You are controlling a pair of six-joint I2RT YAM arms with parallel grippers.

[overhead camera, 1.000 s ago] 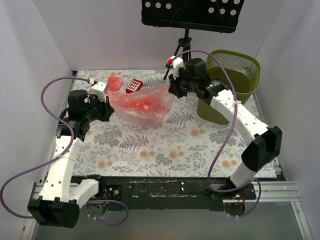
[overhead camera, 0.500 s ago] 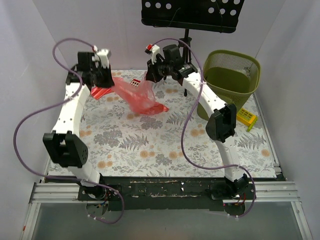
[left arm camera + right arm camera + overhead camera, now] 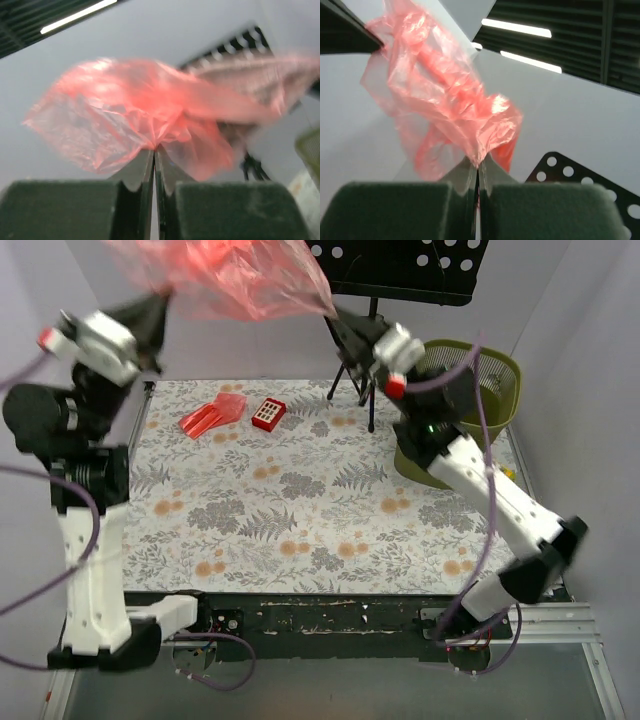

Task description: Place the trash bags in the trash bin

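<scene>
One of the trash bags, thin red film, hangs stretched high above the table between both grippers. My left gripper is shut on its left end, and my right gripper is shut on its right end. The left wrist view shows the left gripper pinching the crumpled film. In the right wrist view the right gripper pinches the same bag. Another folded red bag lies flat at the table's far left. The olive-green trash bin stands at the far right, behind the right arm.
A small red box with white buttons lies beside the folded bag. A black perforated music stand on a tripod rises at the back centre, just behind the right gripper. White walls enclose the floral tablecloth.
Both arms have swung up from the table surface, raising the red bag from low over the cloth to the top of the view. Both grippers stayed shut on it.
</scene>
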